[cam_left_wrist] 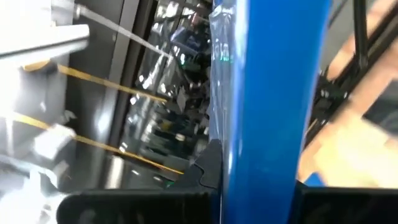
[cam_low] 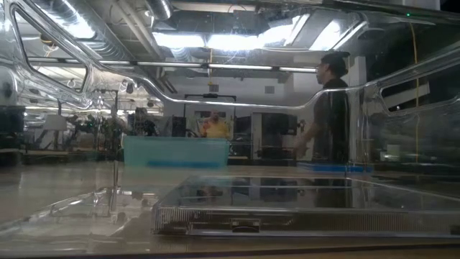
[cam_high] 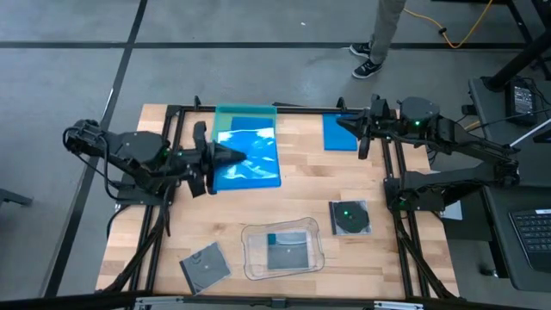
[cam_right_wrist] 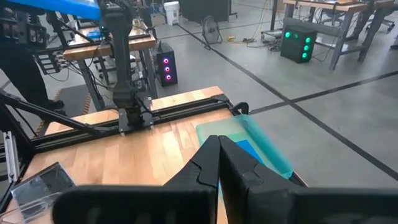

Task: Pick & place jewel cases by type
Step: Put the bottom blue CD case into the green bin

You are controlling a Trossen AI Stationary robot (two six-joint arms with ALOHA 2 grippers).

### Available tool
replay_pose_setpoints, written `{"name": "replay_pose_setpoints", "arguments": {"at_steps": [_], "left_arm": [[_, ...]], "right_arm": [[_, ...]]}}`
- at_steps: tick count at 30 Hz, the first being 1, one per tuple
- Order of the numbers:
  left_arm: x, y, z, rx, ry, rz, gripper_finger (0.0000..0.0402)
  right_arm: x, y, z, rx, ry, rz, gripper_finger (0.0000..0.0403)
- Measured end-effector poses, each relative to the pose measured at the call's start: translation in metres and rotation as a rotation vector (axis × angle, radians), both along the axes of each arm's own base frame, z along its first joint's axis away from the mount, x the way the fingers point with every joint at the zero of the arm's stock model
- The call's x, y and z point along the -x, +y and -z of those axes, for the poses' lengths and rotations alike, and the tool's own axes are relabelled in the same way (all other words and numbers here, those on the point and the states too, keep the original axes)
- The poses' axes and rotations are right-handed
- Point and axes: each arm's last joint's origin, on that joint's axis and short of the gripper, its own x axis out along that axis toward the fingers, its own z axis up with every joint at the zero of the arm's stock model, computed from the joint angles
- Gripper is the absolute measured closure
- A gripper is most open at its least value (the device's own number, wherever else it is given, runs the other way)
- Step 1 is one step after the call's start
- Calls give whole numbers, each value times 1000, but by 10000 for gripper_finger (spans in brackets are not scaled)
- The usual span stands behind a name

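My left gripper is shut on a bright blue jewel case in a shiny clear wrap, raised over the teal tray at the table's far side. A second blue case lies flat on the table at the far right. My right gripper is shut and hovers over that case's far edge; no touch shows. A dark case with a disc lies near the right side, and a grey one lies at the near left. My left gripper pinches the blue case between its two fingers at its left edge, coming level from the table's left. One finger lies on the wrapped face. The case is lifted clear of the table and stands out roughly level toward the right.
A clear rounded tray sits at the near middle with a jewel case inside. Black frame rails run along both table sides. A person stands beyond the far edge. Bare wood lies in the table's middle.
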Motion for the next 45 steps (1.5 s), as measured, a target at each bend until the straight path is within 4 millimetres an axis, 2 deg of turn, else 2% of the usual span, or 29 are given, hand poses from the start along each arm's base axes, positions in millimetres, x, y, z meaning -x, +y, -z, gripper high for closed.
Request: {"name": "replay_pose_setpoints", "arguments": {"at_steps": [18, 28, 45], "left_arm": [[-11, 39, 0, 826, -110, 66, 396], [-13, 58, 0, 1245, -217, -5, 395], [-13, 84, 0, 1954, -468, -74, 393]], "right_arm": [[0, 0, 0, 129, 39, -36, 393], [-1, 2, 0, 232, 61, -132, 393], [-1, 2, 0, 408, 107, -167, 393]]}}
